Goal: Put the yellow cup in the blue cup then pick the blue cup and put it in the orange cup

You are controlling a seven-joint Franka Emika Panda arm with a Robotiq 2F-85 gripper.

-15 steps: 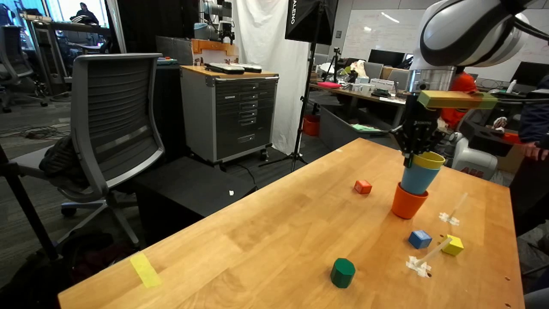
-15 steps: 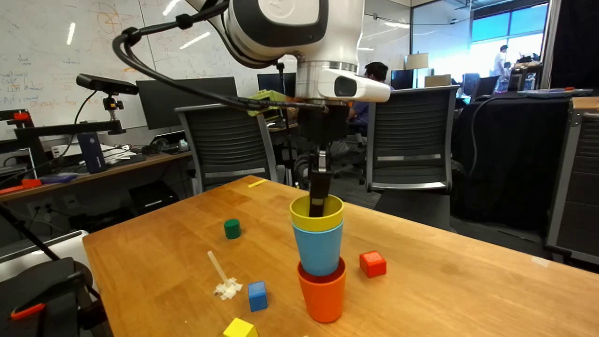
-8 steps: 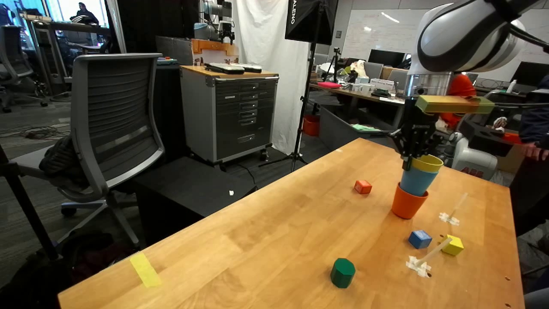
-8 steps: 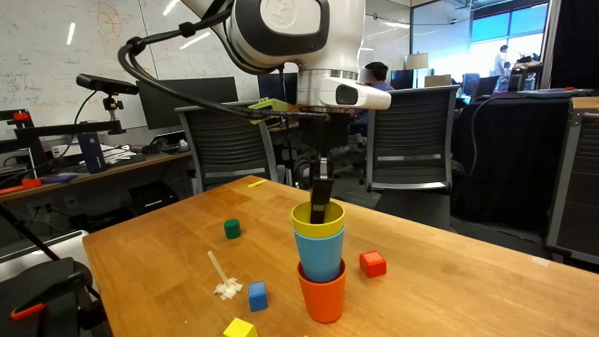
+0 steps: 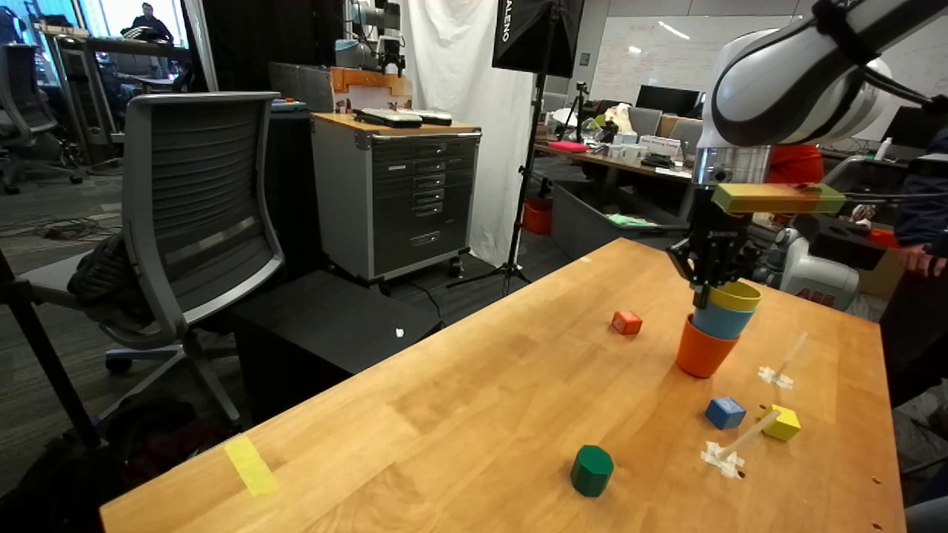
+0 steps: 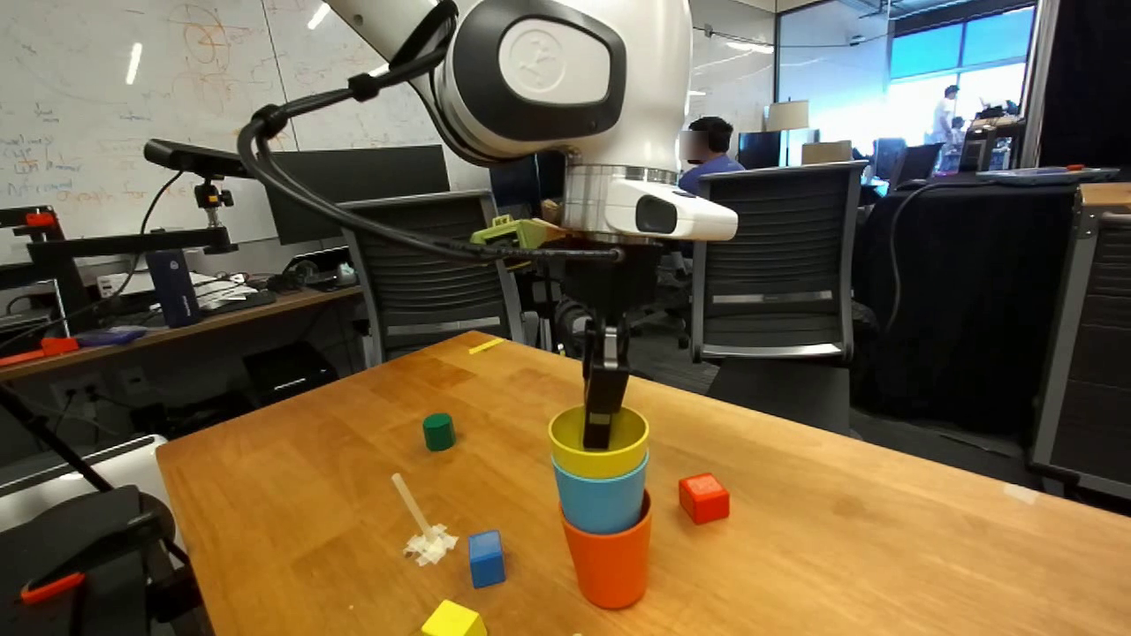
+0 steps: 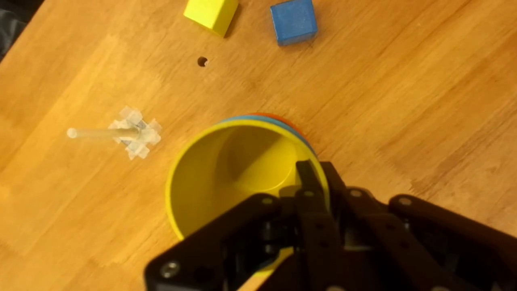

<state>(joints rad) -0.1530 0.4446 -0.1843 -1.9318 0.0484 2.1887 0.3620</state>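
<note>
The yellow cup (image 6: 599, 465) (image 7: 198, 182) is nested inside the blue cup (image 6: 601, 505), its rim standing above the blue one. Together they lean slightly in an exterior view. The lower part of the blue cup (image 5: 720, 323) sits inside the orange cup (image 6: 611, 570), which stands upright on the table. My gripper (image 7: 315, 163) is shut on the yellow cup's wall, with one finger (image 6: 599, 424) inside the cup and the other outside. Whether the blue wall is pinched too is hard to tell. The blue cup's base is hidden by the orange cup (image 5: 705, 351).
A red block (image 6: 704, 498) lies beside the orange cup. Nearby are a blue block (image 5: 726, 413), a yellow block (image 5: 782, 425) and a green block (image 5: 592, 471). Two thin sticks, one stick (image 5: 794, 351) and a nearer stick (image 5: 748, 435), rise from taped bases on the table.
The gripper has come down, and the yellow and blue cups have lowered with it, so the blue cup sits deeper in the orange cup. The grip has stayed shut.
</note>
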